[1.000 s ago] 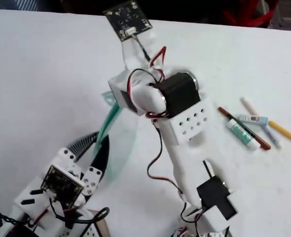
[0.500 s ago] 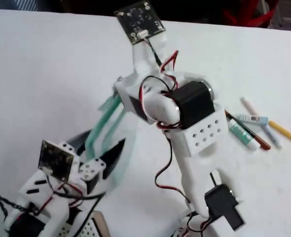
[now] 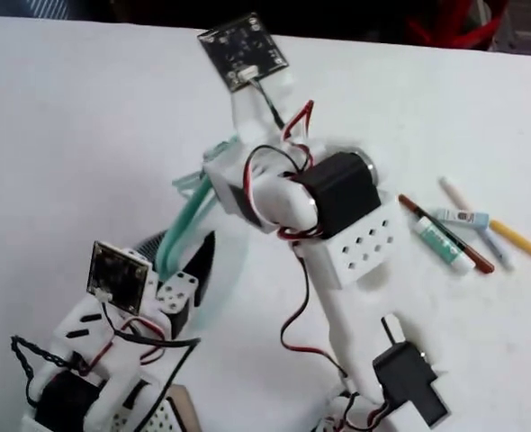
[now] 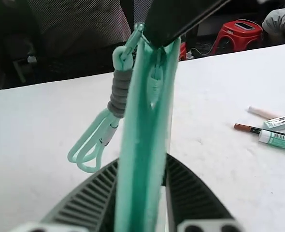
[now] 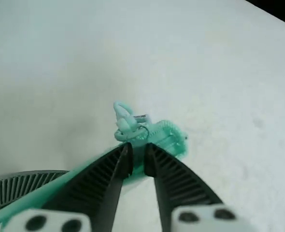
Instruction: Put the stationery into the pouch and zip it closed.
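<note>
A translucent green pouch (image 3: 186, 225) stands on edge between the two arms, off the white table (image 3: 76, 135). My left gripper (image 4: 141, 164) is shut on the pouch's (image 4: 142, 145) lower edge, one ribbed finger on each side. My right gripper (image 5: 137, 151) is shut on the pouch (image 5: 158, 133) at its zipper end, beside a small green ring. In the left wrist view the right gripper (image 4: 176, 21) pinches the pouch's upper end, and a green strap loop (image 4: 90, 147) hangs beside it. The stationery lies loose at the right: a glue stick (image 3: 443, 243), a brown pencil (image 3: 481, 259) and a yellow pencil (image 3: 522, 243).
The right arm's body (image 3: 337, 216) reaches across the middle of the table, with red and black wires hanging from it. The table's far edge (image 3: 382, 40) gives onto a dark room. A red stool (image 4: 236, 30) stands beyond the table.
The left arm has lifted a little, keeping the pouch on its edge. The right arm swung a little right with the pouch's top, then back left.
</note>
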Controlling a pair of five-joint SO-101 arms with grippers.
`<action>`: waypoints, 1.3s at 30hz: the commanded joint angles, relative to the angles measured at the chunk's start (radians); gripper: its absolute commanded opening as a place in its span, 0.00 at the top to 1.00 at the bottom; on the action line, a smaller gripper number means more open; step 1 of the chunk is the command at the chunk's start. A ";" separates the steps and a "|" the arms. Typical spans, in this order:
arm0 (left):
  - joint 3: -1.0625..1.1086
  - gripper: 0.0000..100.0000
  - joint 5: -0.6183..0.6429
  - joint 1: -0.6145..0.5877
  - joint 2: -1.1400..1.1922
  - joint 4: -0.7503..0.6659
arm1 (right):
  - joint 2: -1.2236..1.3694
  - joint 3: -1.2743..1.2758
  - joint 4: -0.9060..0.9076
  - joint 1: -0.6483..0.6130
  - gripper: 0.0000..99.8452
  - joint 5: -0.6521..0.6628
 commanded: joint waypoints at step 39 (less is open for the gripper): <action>0.081 0.98 -0.075 -0.010 0.012 -0.115 | 0.036 -0.071 -0.127 -0.096 0.87 0.066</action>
